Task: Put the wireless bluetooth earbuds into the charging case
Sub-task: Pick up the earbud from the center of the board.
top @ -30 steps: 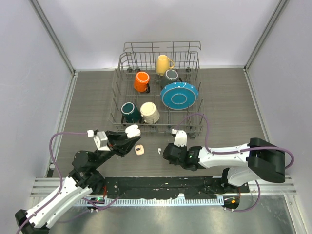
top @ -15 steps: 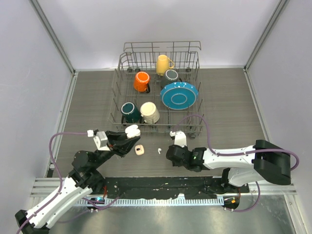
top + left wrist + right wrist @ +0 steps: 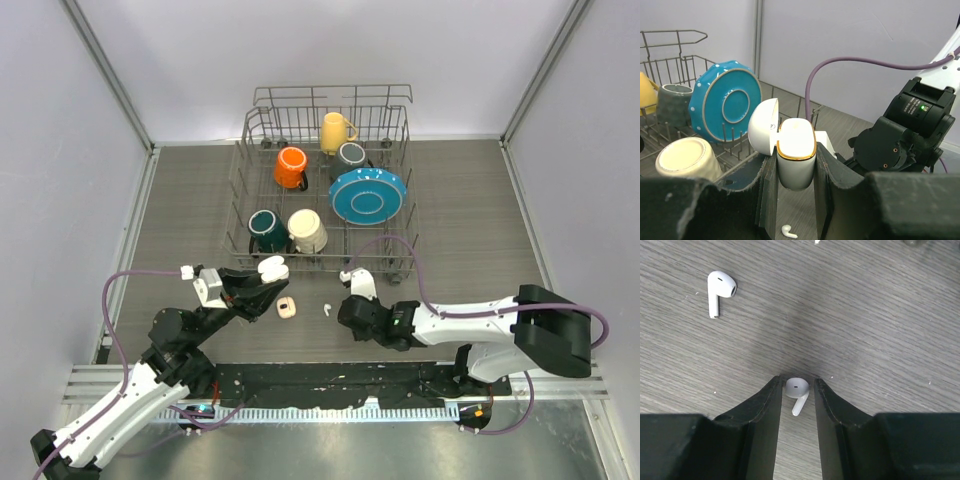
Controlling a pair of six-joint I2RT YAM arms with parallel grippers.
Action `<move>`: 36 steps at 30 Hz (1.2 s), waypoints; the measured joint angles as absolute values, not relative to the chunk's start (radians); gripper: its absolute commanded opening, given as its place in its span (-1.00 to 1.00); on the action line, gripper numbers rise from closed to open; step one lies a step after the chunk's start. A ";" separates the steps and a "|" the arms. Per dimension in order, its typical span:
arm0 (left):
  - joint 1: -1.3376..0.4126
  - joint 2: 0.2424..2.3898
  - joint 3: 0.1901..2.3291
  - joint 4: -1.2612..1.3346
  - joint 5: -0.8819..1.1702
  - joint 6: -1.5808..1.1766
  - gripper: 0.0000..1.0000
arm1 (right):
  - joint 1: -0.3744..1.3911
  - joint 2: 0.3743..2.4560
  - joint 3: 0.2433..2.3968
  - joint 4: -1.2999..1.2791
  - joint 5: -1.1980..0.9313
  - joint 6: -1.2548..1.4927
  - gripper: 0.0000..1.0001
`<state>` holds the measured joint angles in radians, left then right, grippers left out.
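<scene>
in the right wrist view one earbud [image 3: 796, 389] lies on the table [image 3: 880, 315] right between the fingers of my right gripper [image 3: 797, 382]. its head is at the tips and its stem runs back down the gap toward the bottom of the frame, so i'd close across its narrow width. the jaws stand parted, a sliver clear each side, pinching nothing. a second earbud [image 3: 720, 288] sits upper left. my left gripper [image 3: 796, 172] is clenched on the open charging case [image 3: 796, 150], held aloft.

Pretty clearly a robotics lab cell: two arms [image 3: 455, 322] bolted to a metal rail [image 3: 85, 380], bare pale walls [image 3: 330, 50] boxing in a grey wood-grain worktop [image 3: 470, 230], with a wire dish rack [image 3: 320, 258] of mugs [image 3: 291, 167] on it.
</scene>
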<state>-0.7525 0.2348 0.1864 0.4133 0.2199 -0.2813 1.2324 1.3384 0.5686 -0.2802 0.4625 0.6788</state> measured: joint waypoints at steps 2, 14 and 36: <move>-0.752 0.235 0.186 0.413 0.220 -0.284 -1.00 | 1.228 1.348 0.574 -0.273 0.460 0.670 -0.26; -0.752 0.242 0.186 0.413 0.220 -0.289 -1.00 | 1.201 1.351 0.578 -0.261 0.424 0.637 -0.36; -0.752 0.243 0.186 0.412 0.220 -0.303 -1.00 | 1.180 1.406 0.642 -0.292 0.354 0.622 -0.10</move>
